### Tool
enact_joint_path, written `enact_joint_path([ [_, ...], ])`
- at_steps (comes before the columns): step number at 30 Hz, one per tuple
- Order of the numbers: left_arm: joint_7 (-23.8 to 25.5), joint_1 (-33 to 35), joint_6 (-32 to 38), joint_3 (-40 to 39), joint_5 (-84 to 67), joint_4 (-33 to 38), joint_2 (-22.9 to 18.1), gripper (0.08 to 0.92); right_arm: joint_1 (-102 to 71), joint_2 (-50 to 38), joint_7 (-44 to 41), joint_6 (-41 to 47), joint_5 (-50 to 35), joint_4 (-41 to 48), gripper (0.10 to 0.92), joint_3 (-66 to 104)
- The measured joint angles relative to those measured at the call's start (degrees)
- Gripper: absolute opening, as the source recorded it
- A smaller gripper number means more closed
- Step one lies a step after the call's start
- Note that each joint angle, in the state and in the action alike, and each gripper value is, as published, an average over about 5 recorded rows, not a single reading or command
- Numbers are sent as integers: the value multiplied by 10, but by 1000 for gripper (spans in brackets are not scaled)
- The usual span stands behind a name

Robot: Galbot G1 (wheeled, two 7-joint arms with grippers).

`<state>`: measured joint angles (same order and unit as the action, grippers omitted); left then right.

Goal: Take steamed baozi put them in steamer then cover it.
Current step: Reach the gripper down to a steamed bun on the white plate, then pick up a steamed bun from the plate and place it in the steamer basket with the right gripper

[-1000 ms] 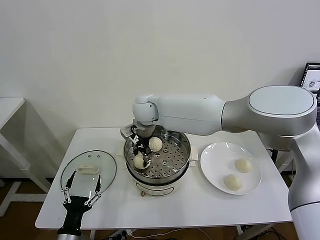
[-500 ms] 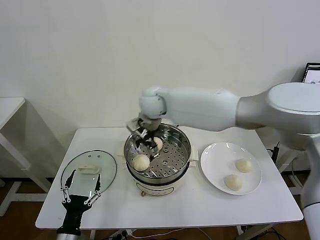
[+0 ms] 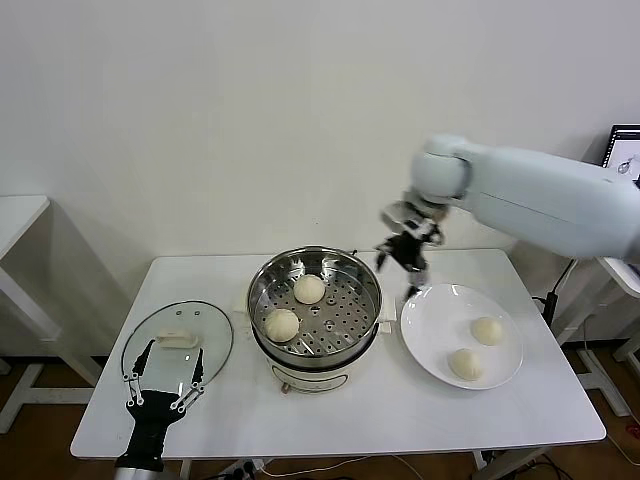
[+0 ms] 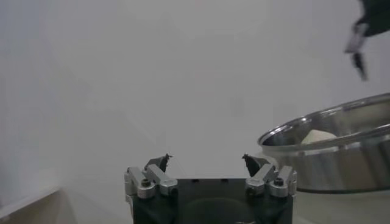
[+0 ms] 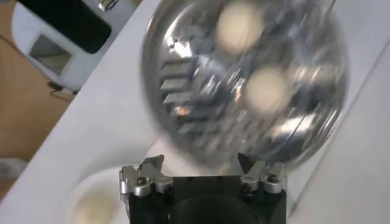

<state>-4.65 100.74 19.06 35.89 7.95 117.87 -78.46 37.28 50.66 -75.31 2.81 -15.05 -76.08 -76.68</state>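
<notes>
The steel steamer (image 3: 362,275) stands mid-table on its cream base and holds two baozi, one at the back (image 3: 309,289) and one at the front left (image 3: 282,324). Two more baozi (image 3: 487,330) (image 3: 465,364) lie on the white plate (image 3: 425,325) to its right. My right gripper (image 3: 405,250) is open and empty, in the air between the steamer's right rim and the plate. Its wrist view shows the steamer (image 5: 183,79) with two buns below. My left gripper (image 3: 160,385) is open and empty, high at the front left over the glass lid (image 3: 210,330).
The table's front edge runs just before the lid and plate. A second table (image 3: 15,215) stands at far left. A dark screen (image 3: 625,150) sits at far right. The steamer rim shows in the left wrist view (image 4: 323,131).
My right gripper let go of a bun at the steamer's front left, rose out of the pot and swung right toward the plate. The left arm has not moved.
</notes>
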Motion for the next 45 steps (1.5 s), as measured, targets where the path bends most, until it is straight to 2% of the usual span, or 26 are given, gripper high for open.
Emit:
enact_joint_path([
  [12,-1,0,0,4,2,-7,-5,823,-112,-95,7,-26,84,32,823,9],
  [30,-3,-2,-5,16,-1,-5,-9,823,-225,-107,68,-16,114,77,820,49],
  [33,-3,-1,-5,17,-1,-5,-9,823,-233,-106,73,-15,115,80,791,52],
  [41,-4,0,-6,18,-4,-4,-9,823,-246,-113,84,-10,116,79,646,64],
  [45,-4,-2,-10,18,-7,-3,-8,823,-245,-117,84,-9,116,73,616,74],
])
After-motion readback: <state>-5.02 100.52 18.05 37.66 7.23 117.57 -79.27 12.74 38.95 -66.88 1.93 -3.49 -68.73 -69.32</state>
